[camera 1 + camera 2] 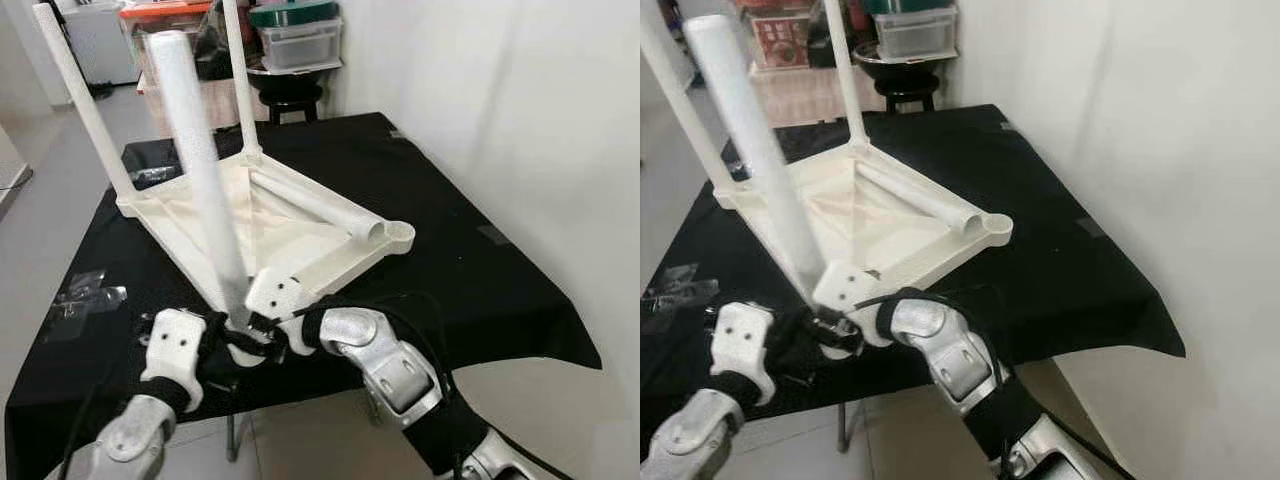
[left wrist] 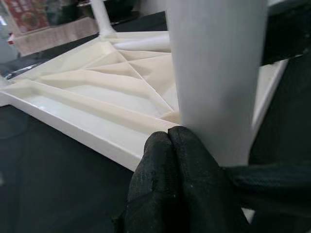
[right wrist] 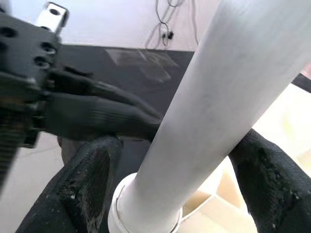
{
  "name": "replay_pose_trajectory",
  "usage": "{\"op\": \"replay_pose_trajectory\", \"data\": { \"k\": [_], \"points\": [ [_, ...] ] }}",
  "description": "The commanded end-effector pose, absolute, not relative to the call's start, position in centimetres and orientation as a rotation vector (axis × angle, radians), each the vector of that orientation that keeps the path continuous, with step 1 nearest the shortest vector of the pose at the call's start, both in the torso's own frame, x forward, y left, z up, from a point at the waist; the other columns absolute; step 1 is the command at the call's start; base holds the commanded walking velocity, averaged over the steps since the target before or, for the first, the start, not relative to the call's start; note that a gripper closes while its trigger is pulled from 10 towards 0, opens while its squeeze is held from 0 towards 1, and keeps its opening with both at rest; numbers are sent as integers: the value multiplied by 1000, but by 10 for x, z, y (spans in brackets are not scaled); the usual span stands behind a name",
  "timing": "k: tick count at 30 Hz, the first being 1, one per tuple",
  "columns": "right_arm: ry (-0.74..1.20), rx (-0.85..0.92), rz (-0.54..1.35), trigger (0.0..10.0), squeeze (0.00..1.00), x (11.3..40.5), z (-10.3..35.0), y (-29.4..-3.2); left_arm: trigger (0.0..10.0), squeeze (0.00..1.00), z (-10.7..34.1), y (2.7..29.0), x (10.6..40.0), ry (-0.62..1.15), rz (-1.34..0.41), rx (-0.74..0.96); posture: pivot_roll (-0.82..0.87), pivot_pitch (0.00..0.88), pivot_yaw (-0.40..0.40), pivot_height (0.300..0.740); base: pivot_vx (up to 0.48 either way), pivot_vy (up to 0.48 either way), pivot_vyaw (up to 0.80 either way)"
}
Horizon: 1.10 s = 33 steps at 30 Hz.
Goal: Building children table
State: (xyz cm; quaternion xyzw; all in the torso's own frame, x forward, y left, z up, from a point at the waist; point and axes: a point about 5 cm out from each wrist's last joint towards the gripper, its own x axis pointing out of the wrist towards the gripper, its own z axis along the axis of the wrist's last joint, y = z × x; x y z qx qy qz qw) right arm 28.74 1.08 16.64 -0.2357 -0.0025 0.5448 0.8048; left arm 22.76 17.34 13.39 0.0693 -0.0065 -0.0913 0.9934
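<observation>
White plastic is most of what I see: the small table top (image 1: 270,215) lies upside down on a black cloth (image 1: 450,250) spread over a larger table, its ribbed underside facing up. Two thin legs (image 1: 85,105) stand upright in the far corners, and a loose leg (image 1: 310,200) lies flat across the underside, its open end just beside the empty corner socket (image 1: 398,234) on my right. At the near corner a fourth leg (image 1: 205,180) stands slightly tilted in its socket, and both of my arms meet at its base. My right gripper (image 3: 180,160) has one black finger on each side of this leg; there is a gap on one side, so I read it as open around the leg just above the socket collar. My left gripper (image 2: 180,160) comes in from the other side, its two fingertips (image 2: 160,165) pressed together and resting against the foot of the same leg at the rim of the table top. Clear plastic bags (image 1: 85,295) lie on the cloth near its left edge. Behind the table I can see a black stool (image 1: 290,95) and stacked storage boxes (image 1: 295,35) against a white wall.
</observation>
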Motion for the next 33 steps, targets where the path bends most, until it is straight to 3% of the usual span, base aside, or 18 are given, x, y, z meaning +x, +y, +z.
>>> {"op": "replay_pose_trajectory", "data": {
  "k": [1, 5, 8, 12, 13, 14, 15, 19, 27, 33],
  "points": [
    [-99, -445, 1332, 10000, 0, 264, 177, 37, 10000, 0, 130, 169, 228, 8, -207, 154, 5, 0, 8, 740, 0, 0, 0],
    [-95, -486, 1303, 10000, 0, 268, 172, 34, 10000, 0, 131, 168, 228, 6, -208, 156, 3, 0, 8, 740, 0, 0, 0],
    [-10, -645, 1182, 10000, 0, 294, 156, 1, 10000, 0, 132, 167, 229, 4, -215, 161, 2, 0, 9, 740, 0, 0, 0],
    [35, -731, 1121, 10000, 0, 305, 150, -19, 10000, 0, 132, 167, 230, 2, -222, 166, -5, 0, 10, 740, 0, 0, 0],
    [58, -763, 1093, 10000, 0, 310, 147, -28, 10000, 541, 133, 166, 231, -5, -234, 159, -9, 0, 11, 740, 0, 0, 0],
    [58, -763, 1093, 10000, 0, 310, 147, -28, 10000, 541, 133, 166, 231, -5, -234, 159, -9, 0, 11, 740, 0, 0, 0],
    [97, -794, 1053, 10000, 0, 317, 145, -44, 10000, 1000, 138, 161, 230, -28, -295, 101, -10, 0, 14, 740, 0, 0, 0],
    [145, -805, 1015, 10000, 0, 322, 141, -59, 10000, 1000, 141, 152, 223, -22, -391, 64, -8, 0, 19, 740, 0, 0, 0],
    [176, -821, 983, 10000, 0, 327, 137, -74, 10000, 1000, 141, 154, 217, -14, -371, 76, 2, 0, 21, 740, 0, 0, 0],
    [180, -847, 969, 10000, 0, 330, 135, -77, 10000, 1000, 147, 157, 234, -53, -337, 84, -13, 0, 26, 740, 0, 0, 0]
  ]
}}
